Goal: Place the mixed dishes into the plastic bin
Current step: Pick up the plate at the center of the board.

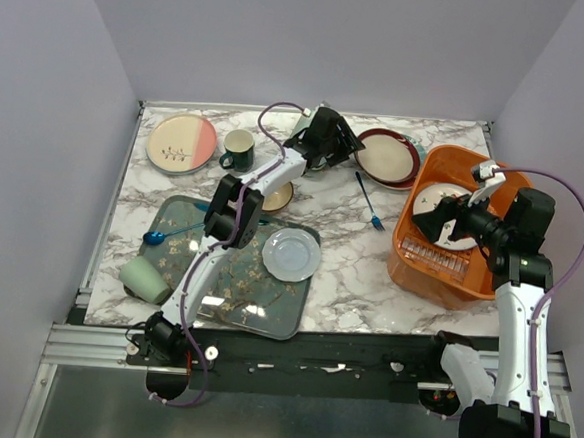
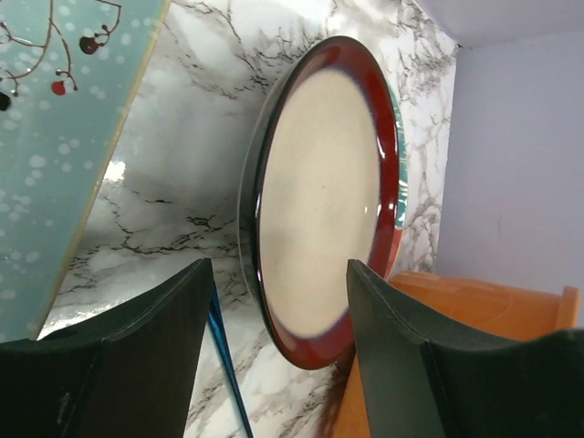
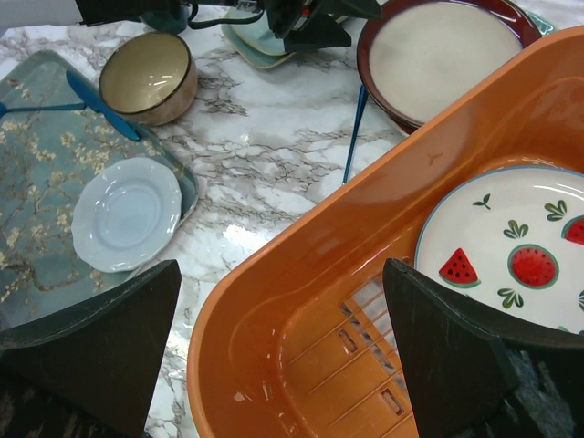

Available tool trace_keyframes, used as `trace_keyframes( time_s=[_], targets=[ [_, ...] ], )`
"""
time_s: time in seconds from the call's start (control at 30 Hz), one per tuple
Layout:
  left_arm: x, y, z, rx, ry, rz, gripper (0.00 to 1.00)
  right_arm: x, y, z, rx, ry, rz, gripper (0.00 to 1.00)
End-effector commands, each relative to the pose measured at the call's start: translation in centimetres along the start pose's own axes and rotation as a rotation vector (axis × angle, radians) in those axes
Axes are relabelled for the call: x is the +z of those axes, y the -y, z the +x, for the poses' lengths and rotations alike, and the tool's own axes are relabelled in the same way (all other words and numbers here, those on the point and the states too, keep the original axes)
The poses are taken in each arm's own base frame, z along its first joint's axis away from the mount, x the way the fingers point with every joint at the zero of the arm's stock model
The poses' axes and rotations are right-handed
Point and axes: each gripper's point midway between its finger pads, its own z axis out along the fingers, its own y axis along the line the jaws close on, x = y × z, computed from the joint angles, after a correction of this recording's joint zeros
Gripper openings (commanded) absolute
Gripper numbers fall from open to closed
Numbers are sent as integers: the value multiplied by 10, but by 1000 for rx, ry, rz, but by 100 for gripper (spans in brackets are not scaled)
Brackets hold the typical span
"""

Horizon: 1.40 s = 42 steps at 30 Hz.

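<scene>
Hovering spread wide and empty over the orange plastic bin (image 1: 409, 267), where the watermelon plate (image 3: 511, 246) already lies, the right gripper (image 3: 283, 301) looks idle, while farther off the left gripper (image 2: 278, 274), jaws parted and holding nothing, faces the cream dish with the red-brown rim (image 2: 319, 201) just beside the bin, seemingly lined up on its rim.

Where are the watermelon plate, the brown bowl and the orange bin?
watermelon plate (image 3: 497, 230), right wrist view, white face
brown bowl (image 3: 144, 75), right wrist view, cream inside
orange bin (image 3: 365, 228), right wrist view, side wall
</scene>
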Motion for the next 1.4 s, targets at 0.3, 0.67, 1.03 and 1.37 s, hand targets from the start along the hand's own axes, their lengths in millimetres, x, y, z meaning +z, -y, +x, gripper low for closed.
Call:
trace_keyframes(
  time_s=[0.3, 0.67, 1.03, 1.37],
  targets=[
    [17, -7, 5, 32, 18, -19, 68, -2, 4, -1, 1, 14, 21, 99],
    [29, -17, 13, 22, 19, -31, 60, -2, 4, -1, 2, 13, 21, 100],
    [29, -12, 17, 25, 4, -3, 27, -3, 5, -2, 0, 17, 26, 100],
    [8, 16, -2, 23, 11, 78, 1, -3, 5, -1, 3, 17, 27, 100]
  ],
)
